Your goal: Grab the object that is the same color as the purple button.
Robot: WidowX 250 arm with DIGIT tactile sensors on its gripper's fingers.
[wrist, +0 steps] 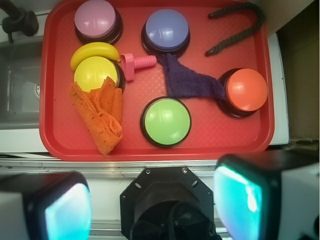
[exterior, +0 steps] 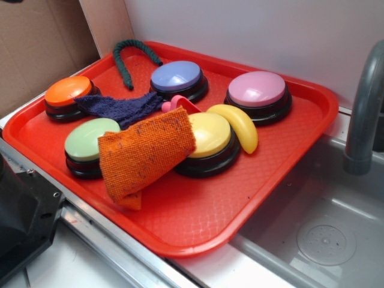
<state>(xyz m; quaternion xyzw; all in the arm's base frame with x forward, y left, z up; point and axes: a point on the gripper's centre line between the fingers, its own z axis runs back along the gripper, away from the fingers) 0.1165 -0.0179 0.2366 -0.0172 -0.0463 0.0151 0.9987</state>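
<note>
The object, a small dark purple knitted cloth [exterior: 120, 108] [wrist: 187, 80], lies flat on the red tray [exterior: 198, 222] [wrist: 210, 140]. It stretches from beside the purple button [exterior: 176, 77] [wrist: 166, 30] to the orange button [exterior: 68, 91] [wrist: 246, 90], one corner resting against that button's base. My gripper [wrist: 152, 205] is open and hangs high above the tray's near edge, with nothing between its teal pads [wrist: 237, 197]. It is well short of the cloth. The exterior view does not show the gripper.
An orange knitted cloth [exterior: 144, 153] [wrist: 100, 112] leans on the yellow button [exterior: 210, 135] [wrist: 95, 72]. The tray also holds green [wrist: 166, 120] and pink [wrist: 96, 19] buttons, a banana [wrist: 95, 50], a pink screw [wrist: 137, 64] and a green rope [wrist: 240, 22]. A sink [exterior: 318, 228] and faucet [exterior: 363, 114] adjoin.
</note>
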